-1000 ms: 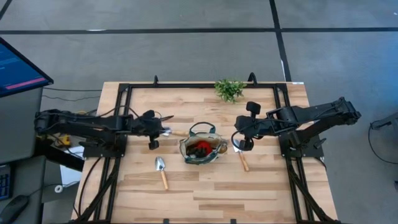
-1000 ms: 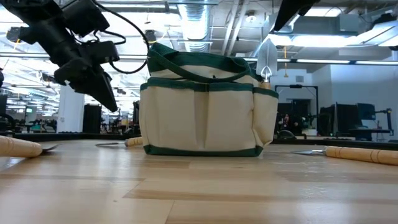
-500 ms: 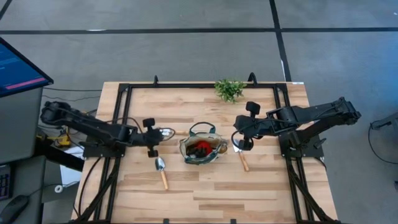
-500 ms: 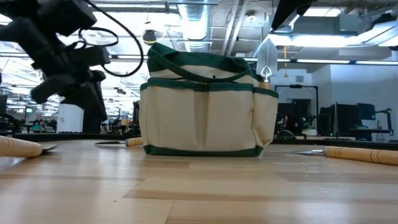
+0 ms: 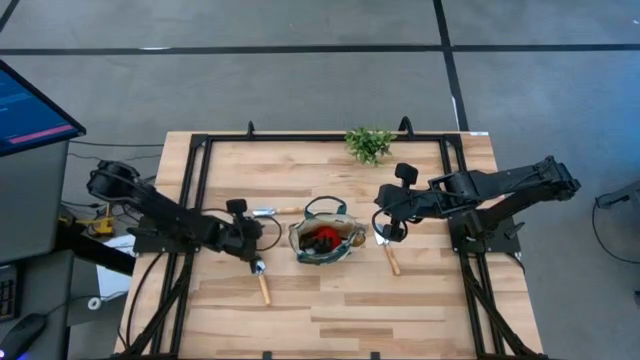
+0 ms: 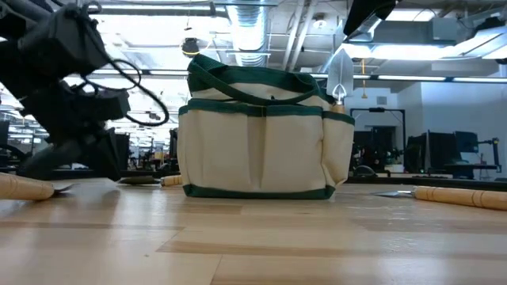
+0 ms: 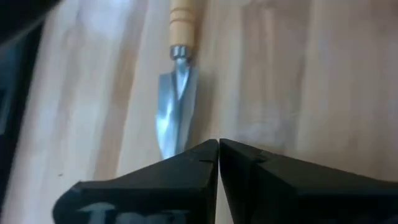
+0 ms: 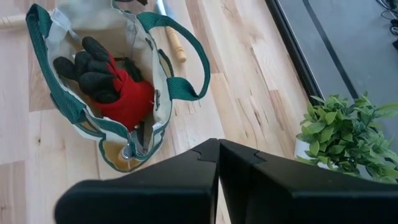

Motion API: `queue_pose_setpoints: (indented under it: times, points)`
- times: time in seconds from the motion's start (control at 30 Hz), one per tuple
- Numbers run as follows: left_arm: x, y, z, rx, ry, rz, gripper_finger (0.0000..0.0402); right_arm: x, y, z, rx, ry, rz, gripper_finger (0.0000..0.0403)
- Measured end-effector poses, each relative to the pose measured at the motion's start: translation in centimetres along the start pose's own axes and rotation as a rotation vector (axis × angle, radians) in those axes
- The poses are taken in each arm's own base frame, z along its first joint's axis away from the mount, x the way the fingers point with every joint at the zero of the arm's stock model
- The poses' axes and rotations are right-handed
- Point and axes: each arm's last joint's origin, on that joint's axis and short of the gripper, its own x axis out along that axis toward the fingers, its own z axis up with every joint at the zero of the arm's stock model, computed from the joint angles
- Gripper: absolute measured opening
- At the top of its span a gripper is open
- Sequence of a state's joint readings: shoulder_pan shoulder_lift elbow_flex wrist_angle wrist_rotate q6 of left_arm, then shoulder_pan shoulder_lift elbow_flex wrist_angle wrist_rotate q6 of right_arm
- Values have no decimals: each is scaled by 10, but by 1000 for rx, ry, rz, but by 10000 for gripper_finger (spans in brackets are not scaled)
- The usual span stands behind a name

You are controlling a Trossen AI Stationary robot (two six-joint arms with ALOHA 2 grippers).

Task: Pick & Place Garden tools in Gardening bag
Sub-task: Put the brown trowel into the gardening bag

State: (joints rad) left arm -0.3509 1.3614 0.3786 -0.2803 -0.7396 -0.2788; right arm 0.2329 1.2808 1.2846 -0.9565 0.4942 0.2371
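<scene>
At lower left of the high view, the left gripper (image 5: 250, 252), fingers clenched empty, hovers over the silver-bladed, wooden-handled trowel (image 5: 260, 278) on the worktop, a light, stiff tool probably best grasped by its grippy handle, not its slick blade.

Khaki bag (image 5: 326, 238), dark green trim; red-and-black glove (image 8: 109, 87) inside; silver-bladed trowel (image 7: 176, 93), light wooden handle.
</scene>
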Motion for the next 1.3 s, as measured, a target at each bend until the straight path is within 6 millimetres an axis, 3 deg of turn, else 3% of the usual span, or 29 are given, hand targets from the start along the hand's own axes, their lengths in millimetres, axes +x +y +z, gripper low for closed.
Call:
queue_pose_setpoints:
  times: [0.17, 0.47, 0.7, 0.93, 1.3]
  points:
    - [4, -3, -3, 11, 4, 72, 3, 0, 0, 0, 0, 0, 0, 0]
    - [1, -2, 1, -22, -23, 48, 8, 0, 0, 0, 1, -1, 0, 0]
    - [-1, -4, 2, -40, -6, -79, 48, 0, 0, 0, 0, -1, 0, 0]
    - [-1, -3, 2, -39, -11, -64, 93, 0, 0, 0, 1, -1, 0, 0]
    - [-1, -2, 2, 4, -19, -23, 102, 0, 0, 0, 11, -1, 0, 0]
